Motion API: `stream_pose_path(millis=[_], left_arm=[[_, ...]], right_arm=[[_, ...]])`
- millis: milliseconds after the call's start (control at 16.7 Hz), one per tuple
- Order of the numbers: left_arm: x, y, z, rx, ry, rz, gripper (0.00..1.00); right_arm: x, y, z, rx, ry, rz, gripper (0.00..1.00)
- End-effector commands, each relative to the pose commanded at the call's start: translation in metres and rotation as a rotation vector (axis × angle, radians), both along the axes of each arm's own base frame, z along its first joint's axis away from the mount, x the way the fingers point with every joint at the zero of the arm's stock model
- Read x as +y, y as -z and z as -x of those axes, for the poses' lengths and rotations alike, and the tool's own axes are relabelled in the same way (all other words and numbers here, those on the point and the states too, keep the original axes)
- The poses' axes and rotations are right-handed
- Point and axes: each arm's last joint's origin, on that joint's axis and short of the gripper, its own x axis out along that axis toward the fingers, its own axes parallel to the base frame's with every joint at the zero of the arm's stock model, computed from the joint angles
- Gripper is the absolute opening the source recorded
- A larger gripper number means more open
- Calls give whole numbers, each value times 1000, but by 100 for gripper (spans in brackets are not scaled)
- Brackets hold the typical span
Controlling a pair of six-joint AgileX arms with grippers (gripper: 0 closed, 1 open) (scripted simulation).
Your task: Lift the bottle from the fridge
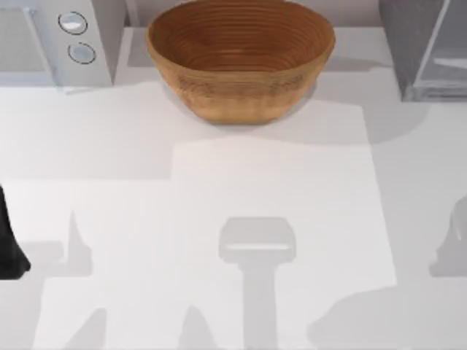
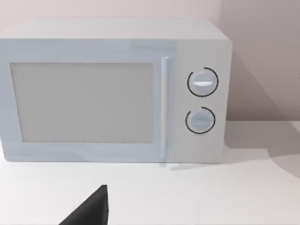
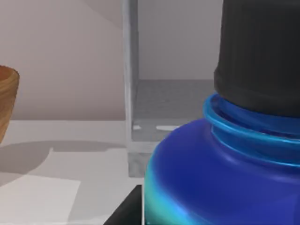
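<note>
The blue bottle (image 3: 220,178), with its black cap and cyan band, looms very close in the right wrist view. My right gripper (image 3: 197,218) is shut on it, and one of its dark fingertips (image 3: 123,214) lies against the bottle's lower side. Behind the bottle the grey fridge (image 3: 130,93) stands with its inside open to view. From above, the fridge (image 1: 427,51) sits at the back right corner with its glass door. My left gripper (image 1: 9,251) is parked at the table's left edge, and in the left wrist view the left gripper (image 2: 89,211) faces the microwave.
A big wooden bowl (image 1: 241,58) stands at the back middle; its rim also appears in the right wrist view (image 3: 7,103). A light-grey microwave (image 1: 55,40) with two round knobs sits at the back left. The white table (image 1: 255,182) stretches in front.
</note>
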Motion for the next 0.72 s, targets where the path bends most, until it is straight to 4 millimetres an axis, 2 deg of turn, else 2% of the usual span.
stream_pose_path(millis=[360, 540, 720], left_arm=[[0, 0, 0, 0, 0, 0, 100], [0, 0, 0, 0, 0, 0, 100], [0, 0, 0, 0, 0, 0, 100]], right_arm=[[12, -26, -17, -46, 5, 0, 0], [28, -35, -41, -31, 9, 1, 0], [54, -30, -69, 7, 10, 12, 0]])
